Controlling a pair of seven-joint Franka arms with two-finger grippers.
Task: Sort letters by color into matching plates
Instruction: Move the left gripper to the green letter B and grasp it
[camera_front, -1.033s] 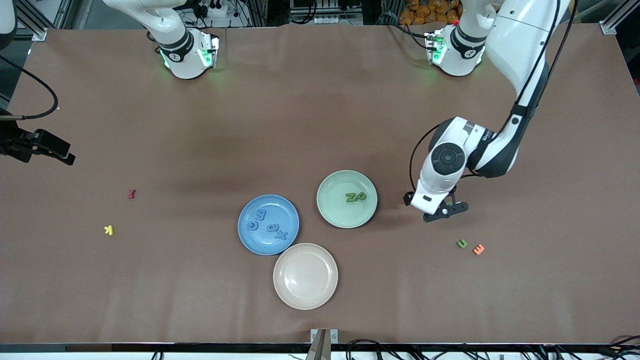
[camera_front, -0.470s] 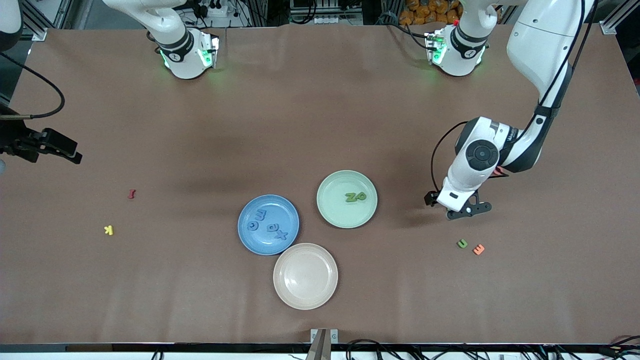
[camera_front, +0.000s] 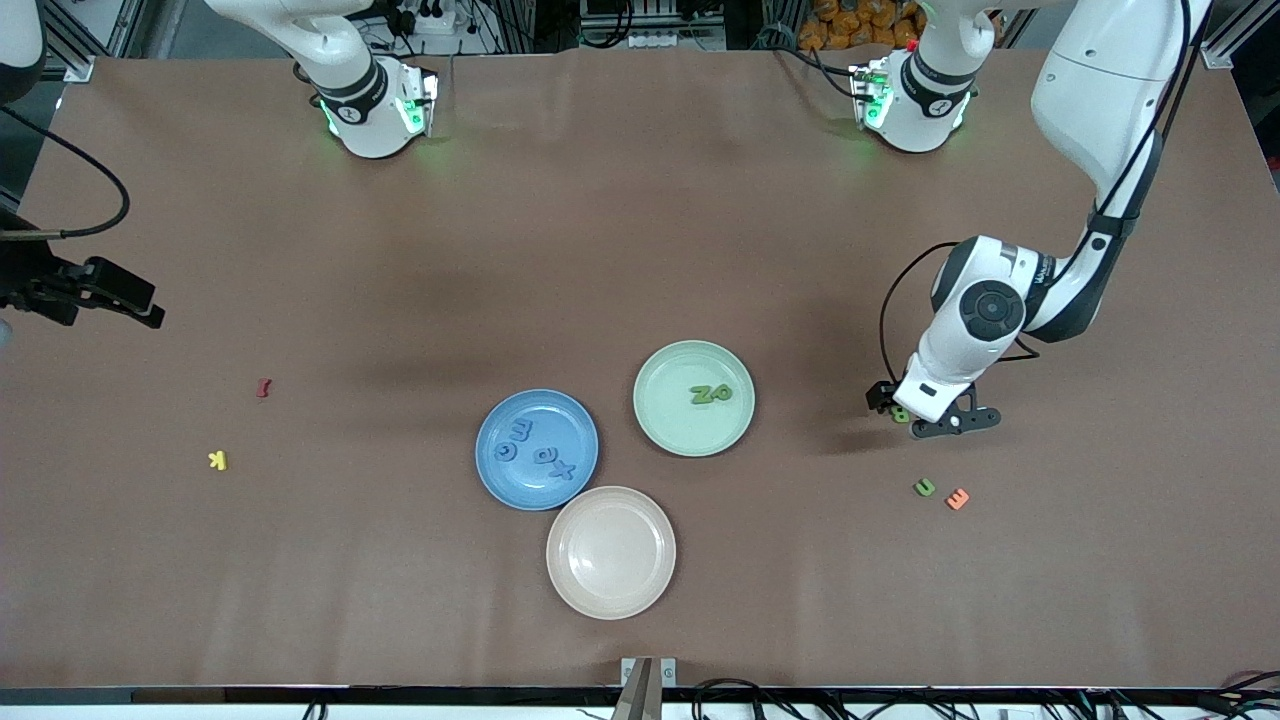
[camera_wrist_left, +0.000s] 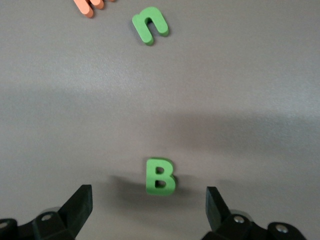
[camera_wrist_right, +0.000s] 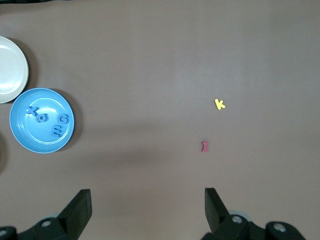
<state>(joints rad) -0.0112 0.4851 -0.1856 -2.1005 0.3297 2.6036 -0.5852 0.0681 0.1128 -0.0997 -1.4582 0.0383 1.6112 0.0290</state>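
Observation:
The pale green plate (camera_front: 665, 425) holds two green letters (camera_front: 711, 393). The blue plate (camera_front: 537, 475) holds several blue letters (camera_front: 545, 455); it also shows in the right wrist view (camera_wrist_right: 30, 135). A green B (camera_wrist_left: 160, 176) lies on the table, with my left gripper (camera_wrist_left: 149, 207) open and low over it, a finger on either side and apart from it. In the front view the B (camera_front: 900, 413) peeks out beside that gripper (camera_front: 918, 412). A green U-shaped letter (camera_front: 924, 487) lies nearer the front camera and shows in the left wrist view (camera_wrist_left: 150, 25). My right gripper (camera_wrist_right: 147, 210) is open and empty, high over the right arm's end of the table (camera_front: 120, 300).
An orange letter (camera_front: 957, 498) lies beside the green U-shaped letter. A cream plate (camera_front: 611, 590) touches the blue plate, nearer the front camera. A red letter (camera_front: 263, 387) and a yellow K (camera_front: 217, 460) lie toward the right arm's end.
My left gripper has moved away from the green plate toward the left arm's end of the table and now hangs over the green B. The right gripper shifted slightly, then held still.

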